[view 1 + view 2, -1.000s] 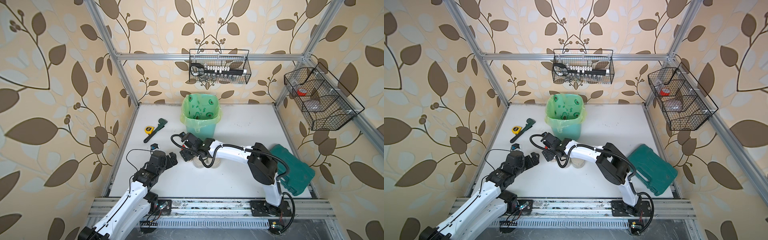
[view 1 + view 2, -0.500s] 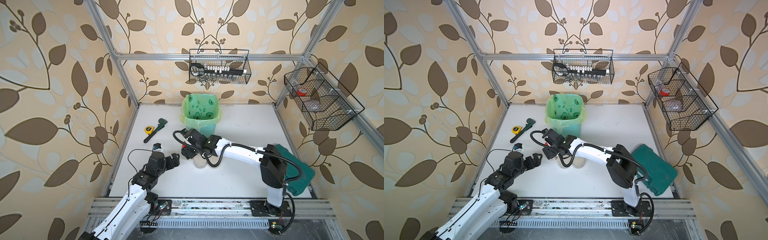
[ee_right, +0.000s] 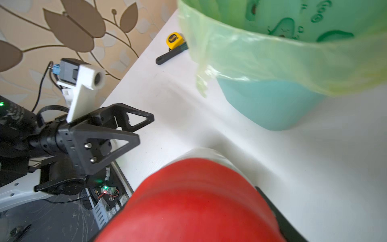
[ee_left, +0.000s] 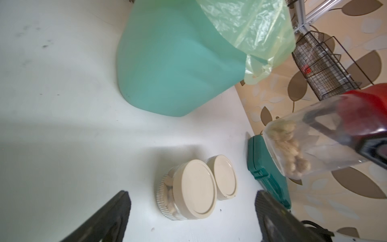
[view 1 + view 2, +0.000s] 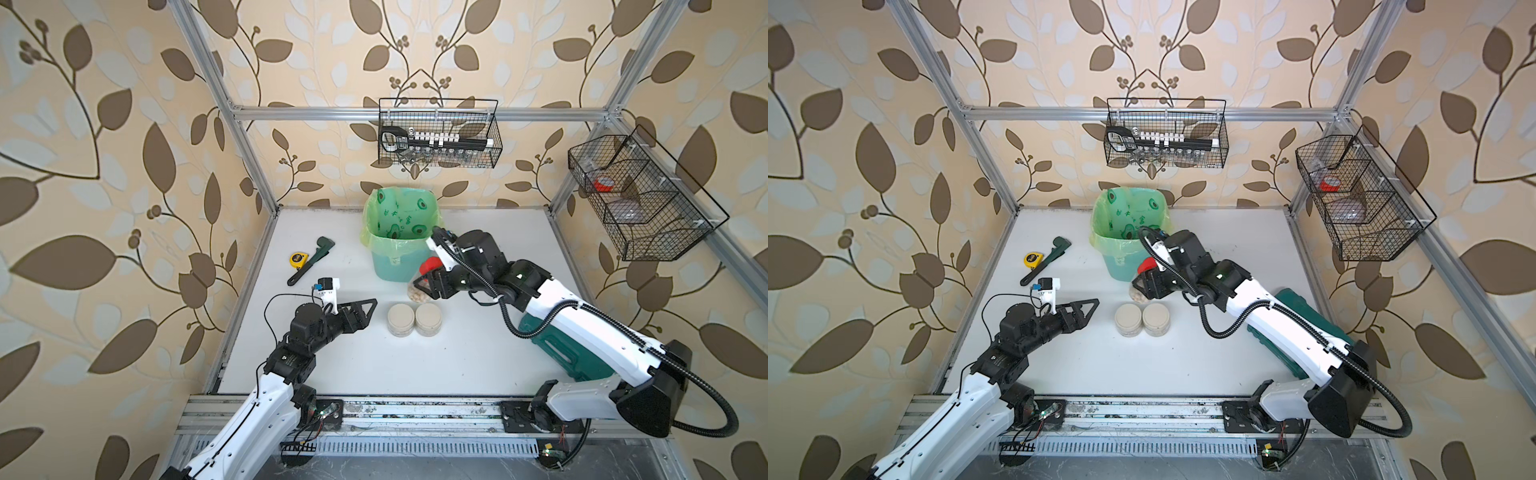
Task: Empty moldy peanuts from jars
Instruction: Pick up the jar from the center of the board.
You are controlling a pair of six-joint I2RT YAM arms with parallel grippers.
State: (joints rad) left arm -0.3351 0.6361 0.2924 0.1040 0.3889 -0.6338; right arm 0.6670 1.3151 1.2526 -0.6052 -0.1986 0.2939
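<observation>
Uncapping looks to be the step in hand. In both top views the right tool (image 5: 422, 286) is clamped on the tall jar (image 5: 415, 294) at mid-frame, held off the worktop (image 5: 457, 357) by the lower right of the bin (image 5: 388, 266), red lid (image 5: 430, 265) on. The right arm stretches from the lower right up to centre, wrist turned so the tool points left. The left arm rises from the lower left and levels out rightward, and the left tool (image 5: 369, 313) stands wide open, aimed at the two short jars (image 5: 401, 319), which sit capped and touching on the worktop, just clear of its tips. Left wrist view: the tall jar (image 4: 314, 150) hangs tilted, peanuts (image 4: 293, 159) heaped at its base end, the right tool's dark jaws across the glass; both short jars show beyond the left tool's spread jaws. Right wrist view: the red lid (image 3: 199, 199) fills the near field, the open left tool (image 3: 146, 130) faces it, the bin's liner (image 3: 272, 62) beyond. Next, I judge, the left tool must grip the jar's glass body so the lid can come off; then the jar tips over the bin.
</observation>
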